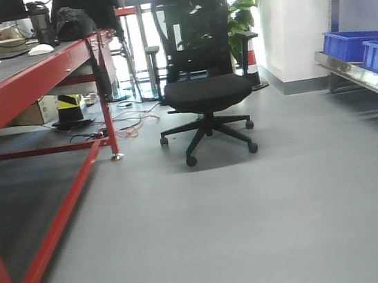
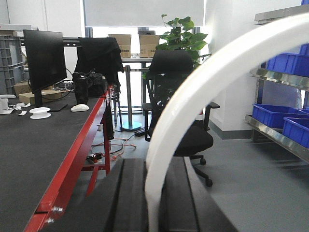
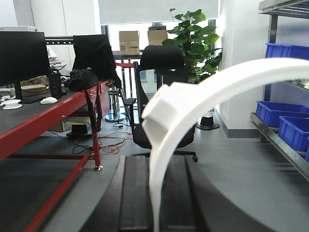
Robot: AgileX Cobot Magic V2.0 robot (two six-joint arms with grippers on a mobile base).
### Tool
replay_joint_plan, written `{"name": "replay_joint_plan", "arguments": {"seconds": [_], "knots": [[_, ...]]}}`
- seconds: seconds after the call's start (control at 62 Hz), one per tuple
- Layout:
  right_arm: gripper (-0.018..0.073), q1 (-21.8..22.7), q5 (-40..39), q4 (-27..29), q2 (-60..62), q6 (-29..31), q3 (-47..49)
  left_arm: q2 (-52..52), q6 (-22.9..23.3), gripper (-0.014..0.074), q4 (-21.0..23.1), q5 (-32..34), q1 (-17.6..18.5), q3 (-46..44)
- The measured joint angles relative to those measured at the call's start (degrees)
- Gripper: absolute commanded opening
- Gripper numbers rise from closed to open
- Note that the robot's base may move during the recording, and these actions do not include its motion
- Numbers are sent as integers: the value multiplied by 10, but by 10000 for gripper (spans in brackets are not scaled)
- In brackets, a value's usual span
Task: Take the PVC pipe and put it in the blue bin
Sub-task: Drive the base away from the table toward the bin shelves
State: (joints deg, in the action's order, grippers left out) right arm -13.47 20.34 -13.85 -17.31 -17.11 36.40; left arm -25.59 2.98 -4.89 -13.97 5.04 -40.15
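The left end effector [image 2: 155, 205] is clamped narrowly on the PVC pipe [image 2: 190, 96], which rises from between its fingers and arcs up to the right in mid-air. The right end effector [image 3: 155, 208] grips a like white arc below its squared end; whether both are one piece I cannot tell. It looks light, stiff and smooth, probably slippery. The blue bins [image 2: 273, 116] sit on the shelf [image 2: 275, 138].

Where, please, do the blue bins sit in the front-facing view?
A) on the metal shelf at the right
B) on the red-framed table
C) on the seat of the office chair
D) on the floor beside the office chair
A: the blue bins rest on the metal shelf along the right edge of the view.
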Motion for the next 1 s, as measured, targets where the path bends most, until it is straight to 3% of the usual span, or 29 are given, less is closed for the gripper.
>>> {"name": "replay_joint_plan", "arguments": {"seconds": [1.0], "knots": [[-162,0,0,0,0,0,0,0,0,-111,0,1,0,0]]}}
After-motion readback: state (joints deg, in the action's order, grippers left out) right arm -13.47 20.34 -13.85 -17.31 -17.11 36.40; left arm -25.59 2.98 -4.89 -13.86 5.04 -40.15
